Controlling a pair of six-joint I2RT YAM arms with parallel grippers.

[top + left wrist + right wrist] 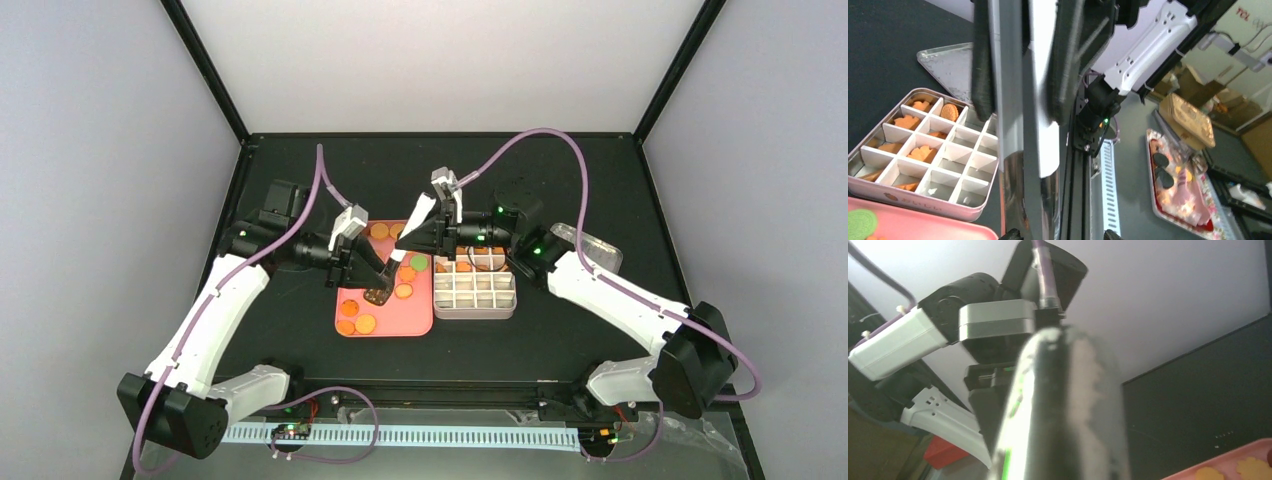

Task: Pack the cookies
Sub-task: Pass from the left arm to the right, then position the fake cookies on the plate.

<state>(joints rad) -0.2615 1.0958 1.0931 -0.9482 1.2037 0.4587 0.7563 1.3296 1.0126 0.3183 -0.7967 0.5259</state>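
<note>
table (560, 180): black, bearing everything listed below.
pink tray (412, 322): lying mid-table, carrying the unpacked stock.
divided tin (475, 312): sitting just beside the tray's right edge, uncovered. About half its compartments are showing orange, the others bare bottoms.
lid (598, 243): lying apart, to the right beyond the tin. I am judging its fitting to be the closing step.
left claw (380, 292): I am hanging it over the tray. Its fingers (982, 60) are flanking the metal tongs (1020, 125), but I cannot tell whether they are pinching or slack.
right claw (410, 243): I am reaching it in over the tray's far half. Blurred metal is filling its own view, so I cannot tell how its jaws are standing.
packed cookies (923, 152): orange ones, sitting in about eight compartments by my count.
loose cookies (365, 323): several orange ones and a green cookie (418, 262) are lying on the tray.
progress: I am reckoning the packing about half done, with the tray's remainder and the lid outstanding.
</note>
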